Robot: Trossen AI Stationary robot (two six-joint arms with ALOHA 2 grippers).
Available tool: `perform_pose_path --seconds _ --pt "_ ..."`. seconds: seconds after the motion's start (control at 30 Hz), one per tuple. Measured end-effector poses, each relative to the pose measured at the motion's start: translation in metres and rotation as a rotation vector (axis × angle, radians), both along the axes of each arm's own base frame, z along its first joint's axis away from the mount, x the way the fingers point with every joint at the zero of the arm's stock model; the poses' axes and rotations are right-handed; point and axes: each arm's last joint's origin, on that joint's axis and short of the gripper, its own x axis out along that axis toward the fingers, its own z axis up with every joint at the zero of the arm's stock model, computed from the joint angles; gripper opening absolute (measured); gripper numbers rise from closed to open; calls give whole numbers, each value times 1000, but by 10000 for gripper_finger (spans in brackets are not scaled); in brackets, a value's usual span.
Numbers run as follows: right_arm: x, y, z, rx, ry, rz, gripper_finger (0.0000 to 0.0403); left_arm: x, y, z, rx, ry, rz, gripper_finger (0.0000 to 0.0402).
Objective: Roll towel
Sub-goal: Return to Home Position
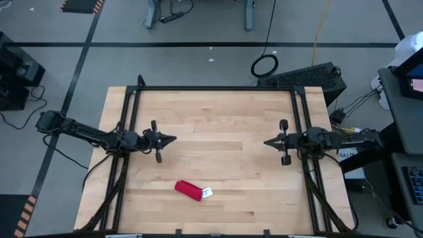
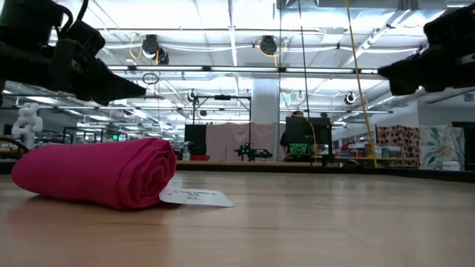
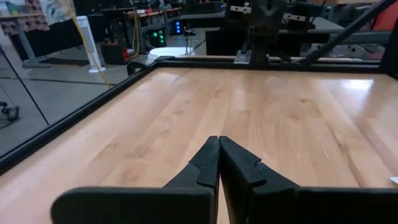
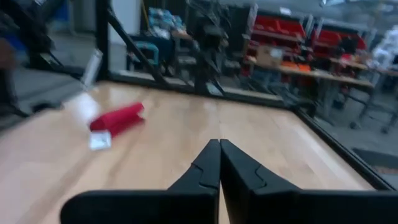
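Soft matt red cloth towel (image 1: 189,190), white paper-like tag (image 2: 194,197), smooth pale wood table (image 1: 218,119)

One camera hangs above and looks straight down on my whole table (image 1: 218,165); another sits at tabletop height, close beside the towel (image 2: 96,172), facing the room behind. My wrist cameras look forward over my left gripper (image 3: 219,140) and right gripper (image 4: 219,143), facing each other across the table, and the right one catches the towel.

1. Bright, even overhead light fell on the wooden table (image 1: 225,165), and shadows were faint.
2. Ceiling strip lights (image 2: 231,37) glared in the low view.
3. Pale glare patches lay on the tabletop in both wrist views.
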Motion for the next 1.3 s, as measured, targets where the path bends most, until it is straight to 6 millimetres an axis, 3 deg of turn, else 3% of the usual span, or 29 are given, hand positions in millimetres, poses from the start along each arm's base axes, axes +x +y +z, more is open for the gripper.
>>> perform_pose_path --seconds 0.17,1.3 --pt "-5 1 5 -21 -68 60 0 -1 0 1 15 2 -1 15" --pt "-4 2 4 -20 -58 68 0 -33 4 16 79 -87 -68 14"
